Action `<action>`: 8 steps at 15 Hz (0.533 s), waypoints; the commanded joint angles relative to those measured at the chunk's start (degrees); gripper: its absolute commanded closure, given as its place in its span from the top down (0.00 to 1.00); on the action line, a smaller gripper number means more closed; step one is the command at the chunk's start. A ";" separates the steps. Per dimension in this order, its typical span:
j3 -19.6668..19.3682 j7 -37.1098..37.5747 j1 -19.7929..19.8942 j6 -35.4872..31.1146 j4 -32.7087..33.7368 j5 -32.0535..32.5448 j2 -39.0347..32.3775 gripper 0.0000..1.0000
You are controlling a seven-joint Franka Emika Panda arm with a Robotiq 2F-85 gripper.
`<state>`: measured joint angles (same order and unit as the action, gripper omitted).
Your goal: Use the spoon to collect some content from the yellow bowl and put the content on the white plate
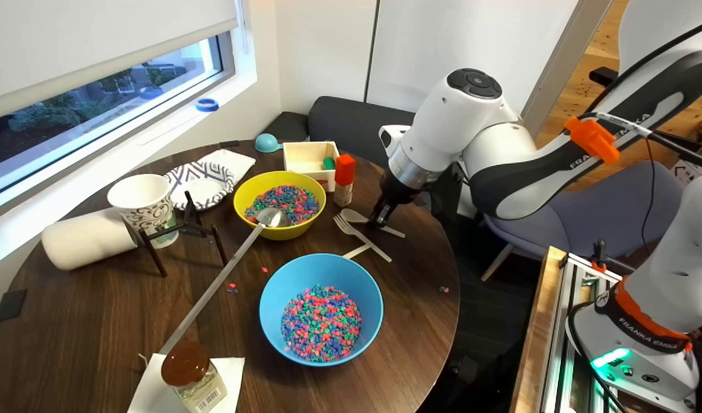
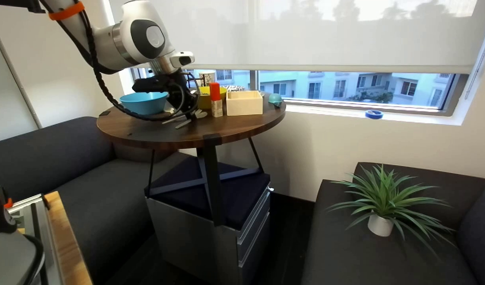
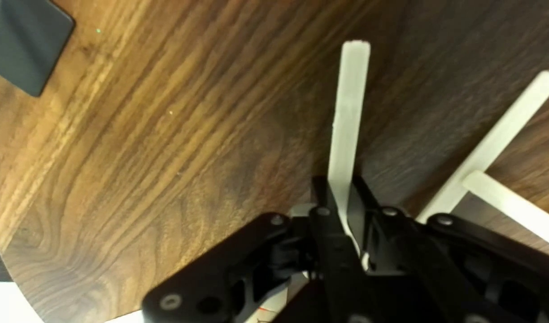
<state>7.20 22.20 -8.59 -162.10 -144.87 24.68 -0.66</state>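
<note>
Two fingers (image 3: 320, 190) of the gripper (image 3: 341, 184) are pinching the pale spoon (image 3: 347, 121), whose free end is reaching the upper centre of the wrist view; probably light, stiff and snappable, it is likely needing gentle pressure mid-handle

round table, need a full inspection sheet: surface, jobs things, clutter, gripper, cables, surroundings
Surface: brown wooden tabletop; a few stray beads.
Job's things: spoon beside a fork; yellow bowl holds multicoloured beads; white plate lies near the window.
Clutter: blue bowl of beads, ladle head at the yellow bowl's rim, jar, paper cup.
Gripper: jaws either side of the spoon's handle; clamped or not, unclear.
Cables: a black cable hangs in a loop below the arm.
Surroundings: potted plant on a dark sofa.
</note>
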 commanded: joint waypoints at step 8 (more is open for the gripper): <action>2.71 -13.32 -2.35 26.88 1.68 -14.84 18.14 0.04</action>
<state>9.66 15.60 -9.89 -142.58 -145.37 14.84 13.25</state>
